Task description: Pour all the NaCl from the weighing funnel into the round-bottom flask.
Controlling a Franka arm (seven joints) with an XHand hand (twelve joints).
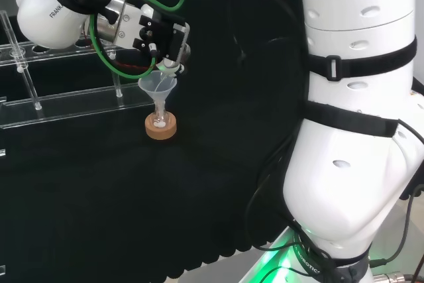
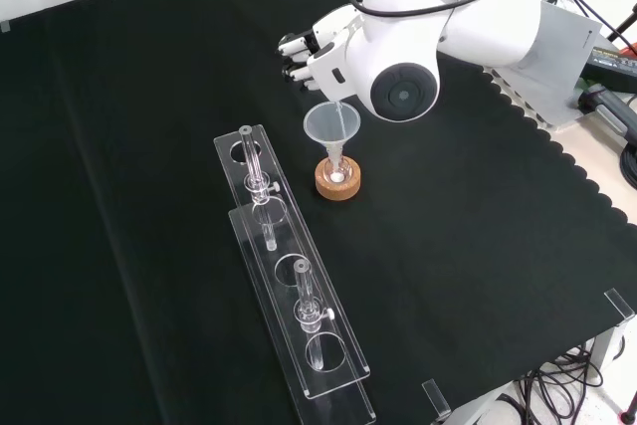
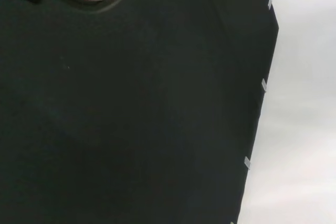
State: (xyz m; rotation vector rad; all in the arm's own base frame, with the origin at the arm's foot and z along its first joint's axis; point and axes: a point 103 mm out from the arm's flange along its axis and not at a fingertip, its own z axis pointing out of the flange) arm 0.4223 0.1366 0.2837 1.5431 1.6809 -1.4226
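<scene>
weighing funnel [image 2: 341, 118] in our hand [image 2: 317, 47], fingers curled round it, tilted over the clear funnel.
round-bottom flask [image 2: 337, 171] on cork ring [image 2: 338, 182], beside the acrylic rack [image 2: 289, 276]; white powder within.

We see a bench draped in black cloth [image 2: 149, 146] with a scalloped hem along its edge. Beyond the cloth in the front view, the bare surface is white, and small clear clips [image 2: 435, 395] hold the cloth's border. Dark cables [image 2: 557, 385] trail at the lower right corner. A green glow lights the robot arm's base in the head view.
</scene>
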